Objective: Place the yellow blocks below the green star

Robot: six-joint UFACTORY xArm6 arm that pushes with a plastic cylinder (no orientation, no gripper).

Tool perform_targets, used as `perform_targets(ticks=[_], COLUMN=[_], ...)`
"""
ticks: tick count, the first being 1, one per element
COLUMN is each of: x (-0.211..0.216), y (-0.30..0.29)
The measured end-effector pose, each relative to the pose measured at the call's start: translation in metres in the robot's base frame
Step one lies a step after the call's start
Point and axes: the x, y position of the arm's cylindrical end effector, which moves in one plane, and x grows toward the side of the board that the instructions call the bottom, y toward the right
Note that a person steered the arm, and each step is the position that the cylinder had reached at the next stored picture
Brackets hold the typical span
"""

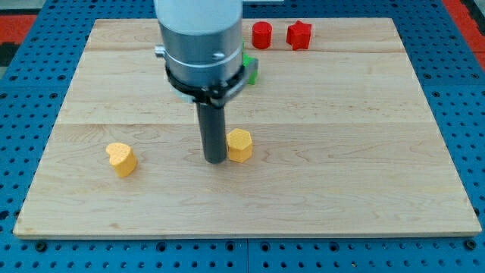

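Note:
A yellow hexagon block (240,145) lies near the board's middle. My tip (214,160) stands just to its left, touching or nearly touching it. A yellow heart-shaped block (121,159) lies toward the view's lower left, well left of my tip. A green block (251,70) shows only as a sliver at the view's top middle, mostly hidden behind the arm; its shape cannot be made out.
A red cylinder (261,35) and a red star (299,35) sit at the view's top, right of the arm. The wooden board (364,152) lies on a blue perforated table (23,83). The arm's grey body (201,45) covers the top middle.

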Motion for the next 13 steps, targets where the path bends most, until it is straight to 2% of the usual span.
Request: perform_targets(ticks=[2,3,5,6,8,12,13], x=[-0.028,-0.028,0.041,0.040,0.009,-0.004,-0.033], y=[-0.005,-0.005,-0.012,0.020,0.024,0.077,0.071])
